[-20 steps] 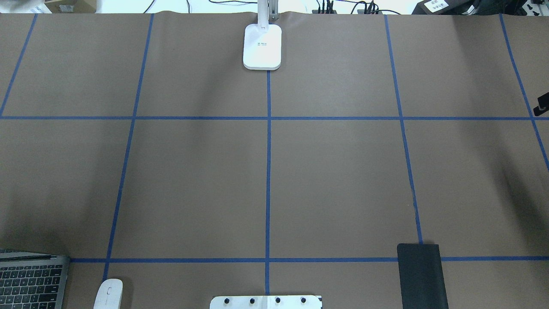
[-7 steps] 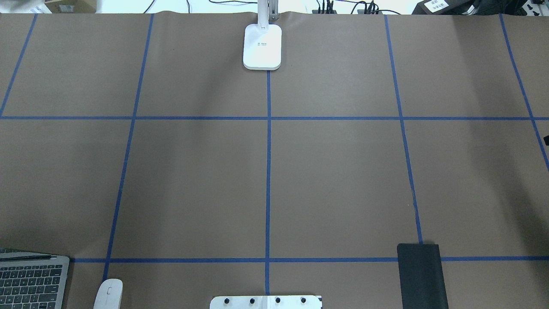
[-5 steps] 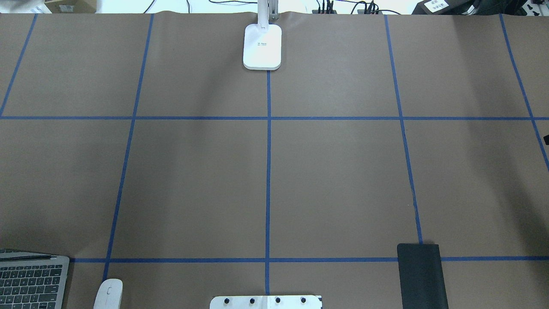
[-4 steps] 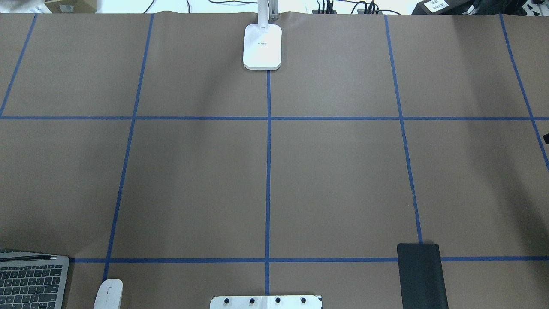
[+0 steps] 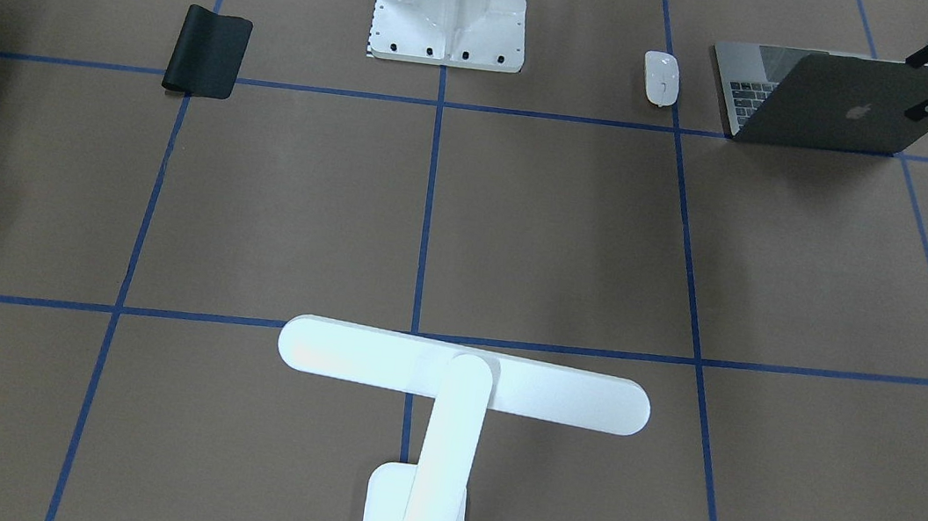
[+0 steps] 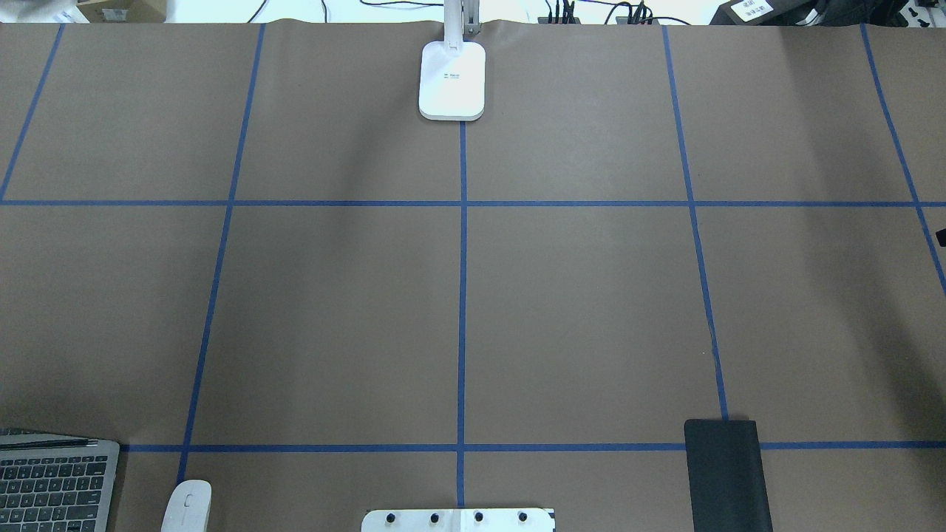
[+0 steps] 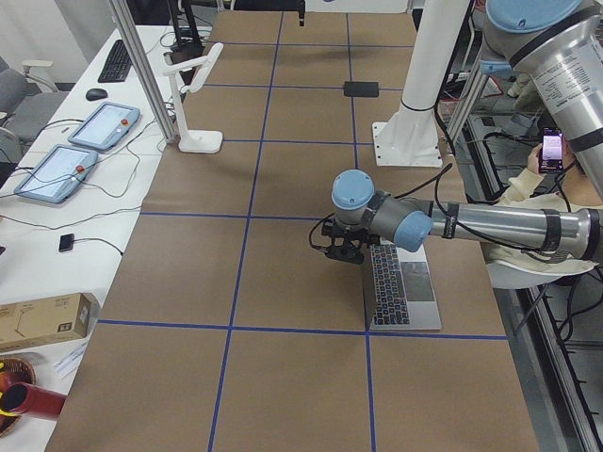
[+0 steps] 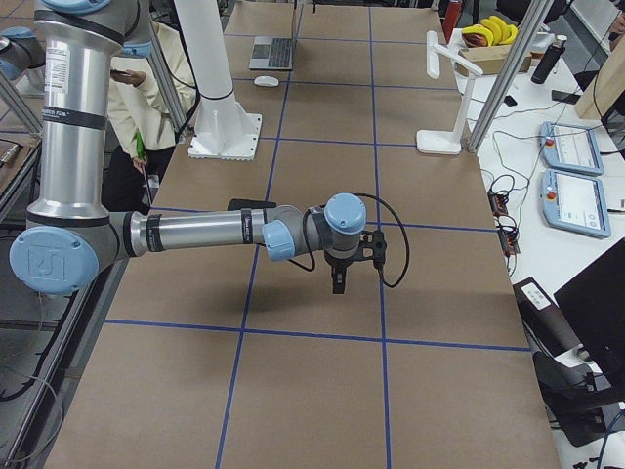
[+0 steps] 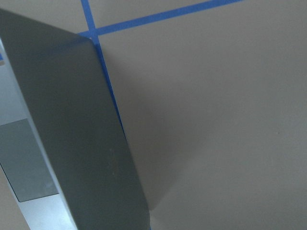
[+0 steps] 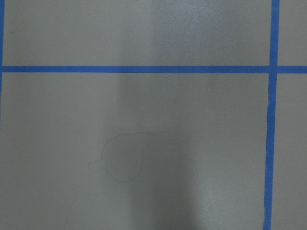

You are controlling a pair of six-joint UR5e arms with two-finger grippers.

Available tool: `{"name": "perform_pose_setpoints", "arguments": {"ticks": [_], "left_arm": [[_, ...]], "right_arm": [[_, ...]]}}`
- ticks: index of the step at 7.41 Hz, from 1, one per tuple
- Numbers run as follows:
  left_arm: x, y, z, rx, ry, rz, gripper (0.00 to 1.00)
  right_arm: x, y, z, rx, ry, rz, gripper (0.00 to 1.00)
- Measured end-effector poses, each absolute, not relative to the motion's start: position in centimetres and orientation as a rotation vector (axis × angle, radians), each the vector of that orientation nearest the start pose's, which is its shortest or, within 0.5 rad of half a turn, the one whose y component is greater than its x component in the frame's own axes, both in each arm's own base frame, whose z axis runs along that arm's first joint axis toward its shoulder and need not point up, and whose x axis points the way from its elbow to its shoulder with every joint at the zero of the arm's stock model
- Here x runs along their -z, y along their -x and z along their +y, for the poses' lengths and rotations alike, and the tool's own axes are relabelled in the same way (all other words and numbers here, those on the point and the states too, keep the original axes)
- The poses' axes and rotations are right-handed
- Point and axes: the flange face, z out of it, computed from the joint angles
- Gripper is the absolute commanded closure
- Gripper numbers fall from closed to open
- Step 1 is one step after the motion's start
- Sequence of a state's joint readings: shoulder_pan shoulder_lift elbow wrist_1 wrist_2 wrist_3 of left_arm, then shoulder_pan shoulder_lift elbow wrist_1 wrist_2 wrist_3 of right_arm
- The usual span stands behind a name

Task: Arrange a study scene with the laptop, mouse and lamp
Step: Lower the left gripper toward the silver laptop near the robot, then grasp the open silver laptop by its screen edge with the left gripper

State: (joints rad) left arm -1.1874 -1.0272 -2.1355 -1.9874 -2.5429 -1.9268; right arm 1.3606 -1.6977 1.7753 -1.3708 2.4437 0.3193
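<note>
The grey laptop (image 5: pixel 837 107) stands half open at the table's near left corner, keys towards the robot; the overhead view shows its keyboard (image 6: pixel 52 484). My left gripper (image 5: pixel 915 86) is open at the lid's outer side edge, one finger on each side of the upper corner. The left wrist view shows the lid (image 9: pixel 72 124) from above. The white mouse (image 5: pixel 661 78) lies beside the laptop. The white lamp (image 5: pixel 463 374) stands at the far middle edge. My right gripper (image 8: pixel 337 281) hangs over bare table; it is open.
A black mat (image 5: pixel 208 52) lies at the near right. The white bolted pedestal (image 5: pixel 451 2) stands at the near middle. Blue tape lines grid the brown table. A seated person shows by the robot's side in the left exterior view (image 7: pixel 542 179).
The right gripper's tip at the overhead view's right edge has slid toward the robot and almost out of view. The laptop's edge has not shifted. Over the last second the left gripper still moves.
</note>
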Motion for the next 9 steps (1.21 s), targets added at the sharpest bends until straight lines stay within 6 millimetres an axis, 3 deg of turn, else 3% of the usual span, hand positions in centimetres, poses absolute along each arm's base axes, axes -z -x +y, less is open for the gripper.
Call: {"name": "perform_pose_setpoints", "arguments": {"ticks": [4,9], "left_arm": [[-53.8,-5.7,-26.0,1.173,0.772,0.785,0.01],[-53.7,-5.9,-25.6,1.192,0.773,0.759,0.01]], "right_arm": [[-58.5,3.8,-45.3,0.023,-0.029,-0.905,0.0],[-58.4,3.7,-45.2,0.023,-0.033,-0.908,0.0]]}}
